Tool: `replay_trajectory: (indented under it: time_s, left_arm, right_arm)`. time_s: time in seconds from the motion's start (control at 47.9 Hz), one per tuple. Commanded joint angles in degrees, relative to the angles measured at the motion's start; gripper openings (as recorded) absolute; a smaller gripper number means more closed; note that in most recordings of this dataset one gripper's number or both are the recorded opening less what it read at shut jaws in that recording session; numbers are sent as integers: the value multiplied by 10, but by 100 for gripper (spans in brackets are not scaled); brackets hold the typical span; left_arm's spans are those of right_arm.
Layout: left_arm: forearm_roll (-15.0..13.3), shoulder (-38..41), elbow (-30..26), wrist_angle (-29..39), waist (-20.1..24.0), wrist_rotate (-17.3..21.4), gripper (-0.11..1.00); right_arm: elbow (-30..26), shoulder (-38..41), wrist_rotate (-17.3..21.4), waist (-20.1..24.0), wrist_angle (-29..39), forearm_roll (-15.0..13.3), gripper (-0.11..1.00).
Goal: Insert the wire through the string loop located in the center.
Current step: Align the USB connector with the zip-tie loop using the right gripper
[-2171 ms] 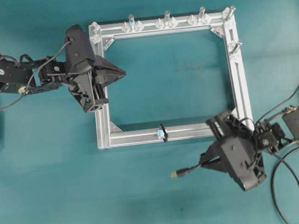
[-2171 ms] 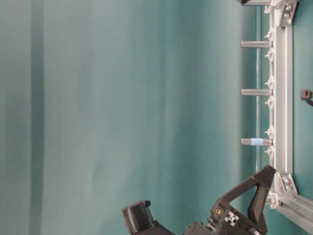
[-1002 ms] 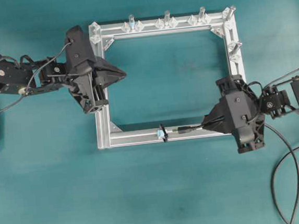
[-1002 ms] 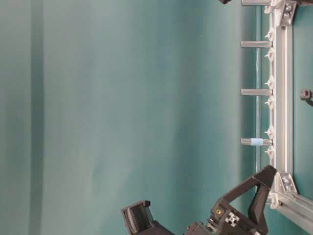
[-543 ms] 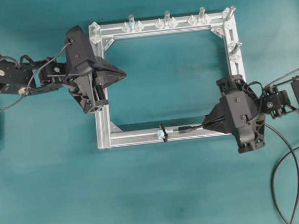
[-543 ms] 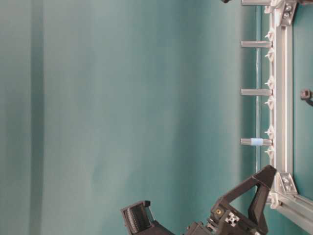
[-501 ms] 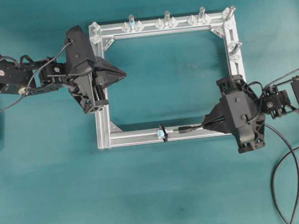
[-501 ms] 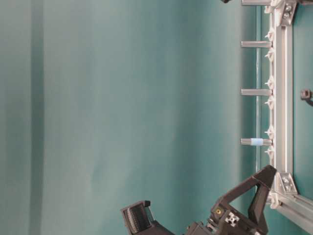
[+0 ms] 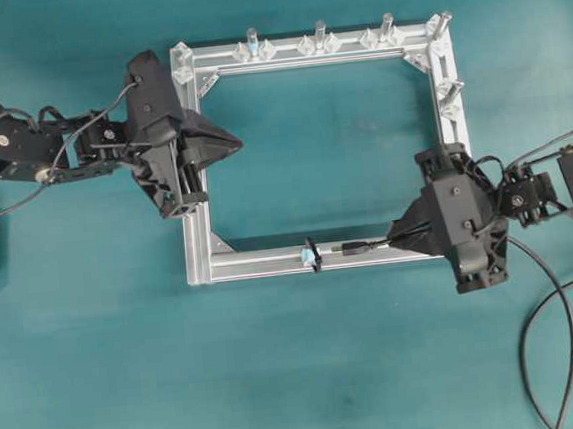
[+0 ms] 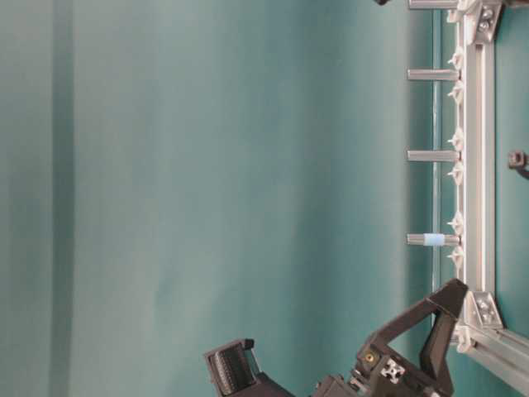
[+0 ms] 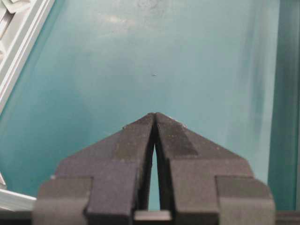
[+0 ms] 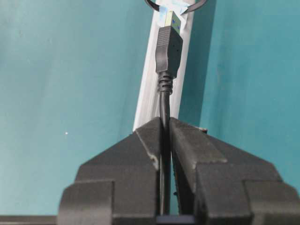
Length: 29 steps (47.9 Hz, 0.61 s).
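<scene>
Surface: teal tabletop [image 9: 310,373] fills every view you have.
Overhead, frame: a square silver frame [image 9: 191,183] lies flat, short upright posts [image 9: 320,33] along its far bar.
Overhead, string loop: you'll find the string loop [image 9: 312,254] standing on the near bar, about mid-length.
Overhead, right gripper: your right gripper [image 9: 399,237] sits over the near bar's right end, clamped on the wire [image 9: 368,246]; the plug tip stops just right of the loop, not through it.
Overhead, left gripper: your left gripper [image 9: 232,140] hovers inside the frame by the left bar, jaws together, holding nothing.
Table-level: you see the frame on edge at the right; part of a black arm [image 10: 397,356] shows at the bottom.
Left wrist: fingertips [image 11: 140,136] meet at a point over bare teal.
Right wrist: fingers [image 12: 187,145] pinch the cable; the gold tip points at the loop's blue bit at the top edge.
</scene>
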Motion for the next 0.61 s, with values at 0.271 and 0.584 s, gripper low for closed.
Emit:
replay_trajectory:
  time_s: [0.271,0.584]
  left_arm:
    - [2,-15,-11,-3,-5,-5,5]
    - [2,-15,-18,-3,-15,-4,5]
  right_arm:
    - [-4,-11,1,-2,-3,2,8]
    - [-11,-6,1,-4,-5,2,8]
